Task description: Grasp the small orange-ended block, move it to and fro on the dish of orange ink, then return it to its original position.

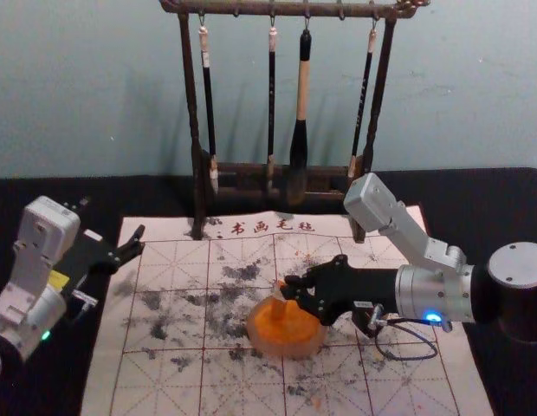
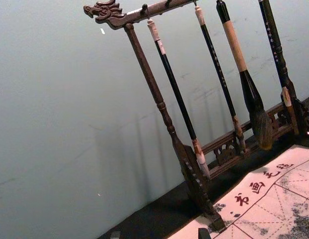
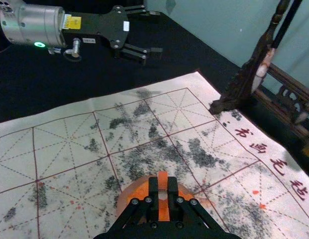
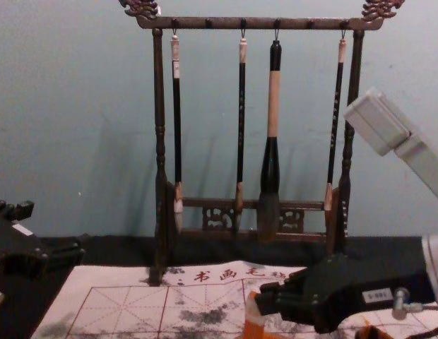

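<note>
Blue-green wall [image 1: 95, 95] behind dark wooden brush rack [image 1: 190, 95]; ink-blotched white mat [image 1: 164, 381]. Right gripper [image 1: 292, 287] closed on small orange-ended block [image 1: 279, 310], upright at round orange-ink dish [image 1: 287, 331], base cut off in chest view. Left gripper [image 1: 140, 241], jaws apart, by mat's left edge.

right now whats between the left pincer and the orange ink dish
Only the gridded mat, darkly smudged, lies between the left pincer and the dish in the head view.

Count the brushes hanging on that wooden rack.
4. From left to right on the rack: a slim brush near the left post, another slim brush, a thick brush, then a slim brush by the right post.
</note>
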`<state>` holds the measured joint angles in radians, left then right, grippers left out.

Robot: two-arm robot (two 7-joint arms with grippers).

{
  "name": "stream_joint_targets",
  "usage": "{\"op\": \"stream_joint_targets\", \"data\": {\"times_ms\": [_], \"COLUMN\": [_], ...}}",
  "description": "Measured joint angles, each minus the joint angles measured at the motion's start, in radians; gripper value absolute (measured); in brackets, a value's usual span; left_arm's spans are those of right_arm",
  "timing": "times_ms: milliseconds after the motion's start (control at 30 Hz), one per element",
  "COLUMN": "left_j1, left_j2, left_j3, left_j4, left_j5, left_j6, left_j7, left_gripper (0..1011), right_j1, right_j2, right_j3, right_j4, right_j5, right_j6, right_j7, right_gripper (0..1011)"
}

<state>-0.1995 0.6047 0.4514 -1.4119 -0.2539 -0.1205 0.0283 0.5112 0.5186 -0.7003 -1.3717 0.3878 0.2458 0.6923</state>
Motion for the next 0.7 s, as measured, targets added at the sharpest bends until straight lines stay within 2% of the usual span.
{"op": "stream_joint_targets", "data": {"times_ms": [700], "left_j1": [0.0], "left_j2": [0.0], "left_j3": [0.0], "left_j4": [0.0], "left_j5": [0.0], "left_j6": [0.0], "left_j7": [0.0], "left_gripper": [1010], "right_j1": [-0.028], "right_j2": [0.044], "right_j3": [0.026], "right_j4": [-0.035], "right_j5": [-0.006], "right_j6": [0.01], "right_j7": [-0.013], "right_gripper": [47]}}
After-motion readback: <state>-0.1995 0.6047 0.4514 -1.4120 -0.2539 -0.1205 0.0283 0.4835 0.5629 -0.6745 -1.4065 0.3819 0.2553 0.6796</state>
